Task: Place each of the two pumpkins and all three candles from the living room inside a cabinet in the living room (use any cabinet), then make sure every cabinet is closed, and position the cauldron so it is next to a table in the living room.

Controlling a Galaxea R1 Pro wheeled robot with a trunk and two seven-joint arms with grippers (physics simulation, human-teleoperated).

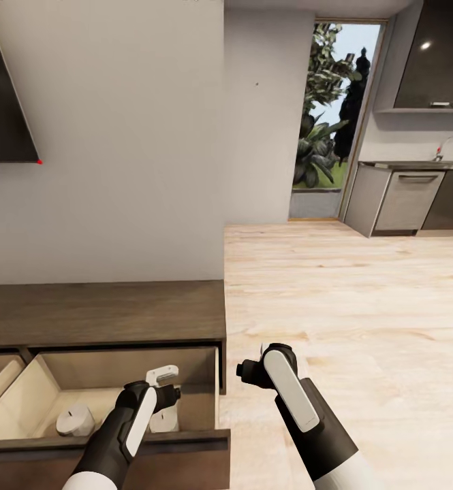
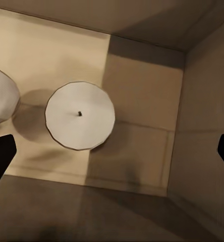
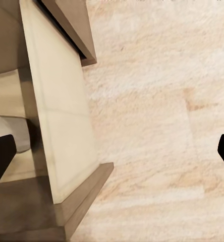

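A long, low, dark-brown wooden cabinet stood against a pale grey wall, and its right-hand drawer was pulled open, showing pale beige insides. Three short, stubby, pale grey candles sat on the drawer floor, the middle one mostly hidden behind the left arm. One candle stood towards the drawer's left. Another candle stood near the front right corner, partly hidden behind the left arm.

The left end effector hung over the open drawer, above that second candle. In the left wrist view, the candle appeared from above as a pale disc with a small dark wick, and the middle candle's edge showed just beside it. The dark fingertips stood wide apart at the edges of that view, holding nothing.

The right end effector hovered over the light wooden floor, just beside the drawer's right end. In the right wrist view, its fingertips were likewise spread wide and empty, with the drawer's beige side wall below.

Beyond, a glazed doorway showed green plants, and grey kitchen cupboards stood at the far right.
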